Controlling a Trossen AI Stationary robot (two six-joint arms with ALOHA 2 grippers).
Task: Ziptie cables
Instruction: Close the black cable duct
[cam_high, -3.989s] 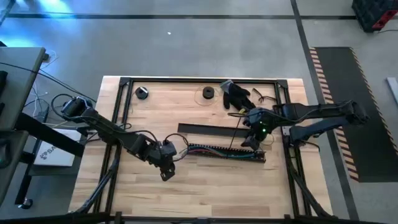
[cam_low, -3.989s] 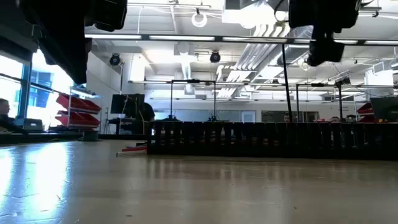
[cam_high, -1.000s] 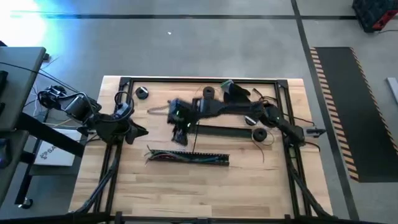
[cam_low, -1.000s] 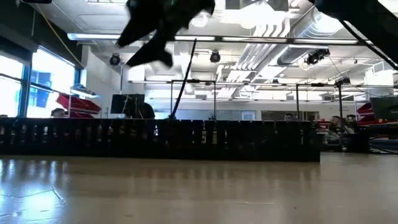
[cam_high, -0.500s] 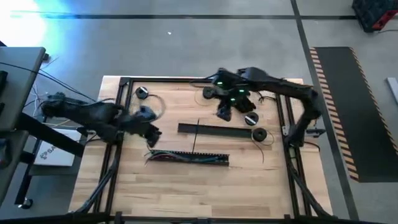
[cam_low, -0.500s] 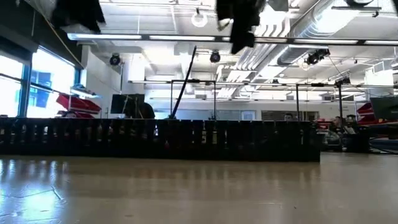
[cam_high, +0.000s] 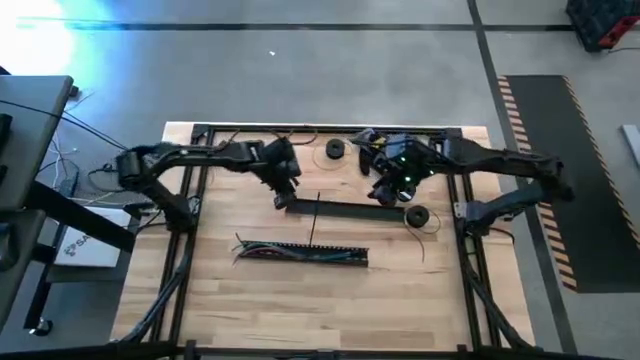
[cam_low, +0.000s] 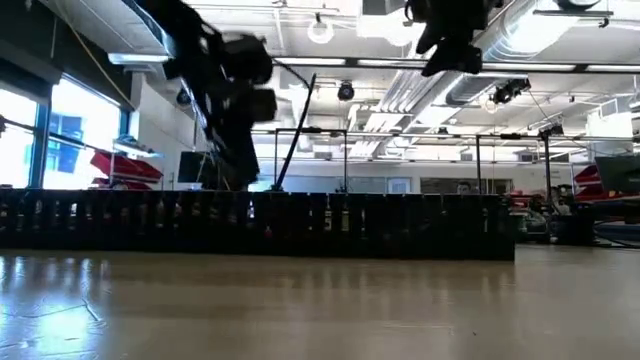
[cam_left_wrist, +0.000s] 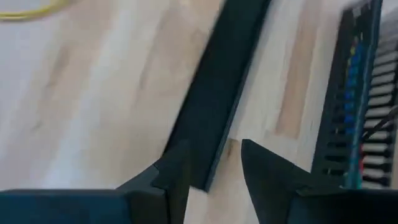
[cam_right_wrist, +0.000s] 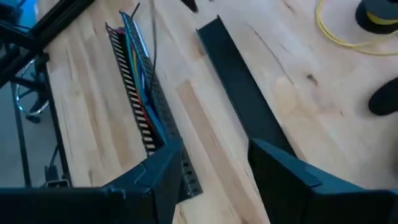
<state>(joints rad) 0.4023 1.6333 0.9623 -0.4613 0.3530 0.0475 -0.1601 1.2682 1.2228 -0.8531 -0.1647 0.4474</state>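
The cables (cam_high: 285, 252) lie in a long black slotted duct (cam_high: 340, 258) at mid-table; they also show in the right wrist view (cam_right_wrist: 138, 74). The ziptie (cam_high: 315, 220) stands with its lower end in the duct and leans upward (cam_low: 296, 130). My left gripper (cam_high: 284, 200) is open, its fingers (cam_left_wrist: 177, 171) on either side of the left end of a flat black strip (cam_left_wrist: 214, 112); no touch shows. My right gripper (cam_high: 384, 193) hangs open above the strip's right part (cam_right_wrist: 239, 87), nothing between its fingers.
The flat black strip (cam_high: 345, 210) lies just beyond the duct. A dark spool (cam_high: 334, 150) stands at the far edge, and another spool with reddish wire (cam_high: 416, 216) at the right. A black frame (cam_high: 200, 130) borders the tabletop. Bare wood lies toward the near edge.
My left gripper has swung from the table's left edge toward the far right, ending over the flat strip's left end. My right gripper has drawn back from beside the ziptie toward the far right. Duct, cables and ziptie have stayed in place.
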